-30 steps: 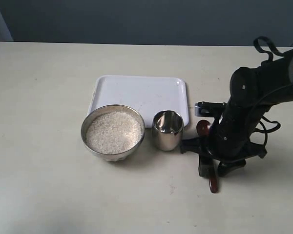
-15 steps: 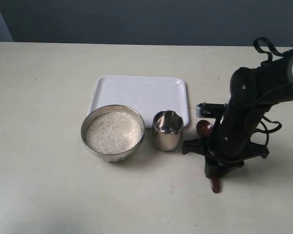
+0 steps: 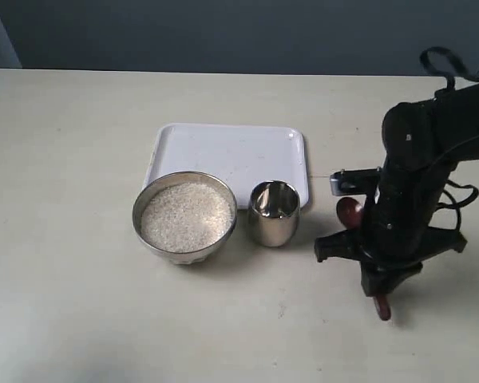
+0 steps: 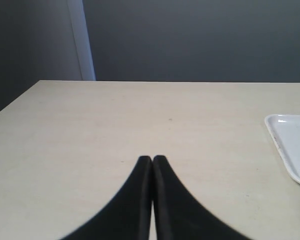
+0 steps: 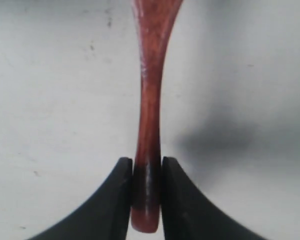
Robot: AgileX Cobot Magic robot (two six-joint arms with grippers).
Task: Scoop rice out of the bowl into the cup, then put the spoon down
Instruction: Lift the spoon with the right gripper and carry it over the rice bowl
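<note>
The metal bowl [image 3: 141,206] holds a level mass of white rice [image 3: 185,217] and stands in front of the tray. The small steel cup [image 3: 273,214] stands just right of it. The reddish-brown spoon [image 3: 350,212] is right of the cup, its oval end toward the tray and its handle end toward the front. My right gripper [image 3: 378,281] points down over it, shut on the thin handle [image 5: 151,100] near its end, both fingers touching the wood. A shadow falls on the table beside the handle. My left gripper [image 4: 152,159] is shut and empty over bare table.
A white tray [image 3: 223,148] lies flat behind the bowl and cup; its corner [image 4: 292,145] shows in the left wrist view. A dark wall runs behind the table's far edge. The right arm's body and cables hang over the right side of the table.
The right gripper's jaws have closed from about half open onto the spoon handle. The arm and spoon have shifted to the right, away from the cup.
</note>
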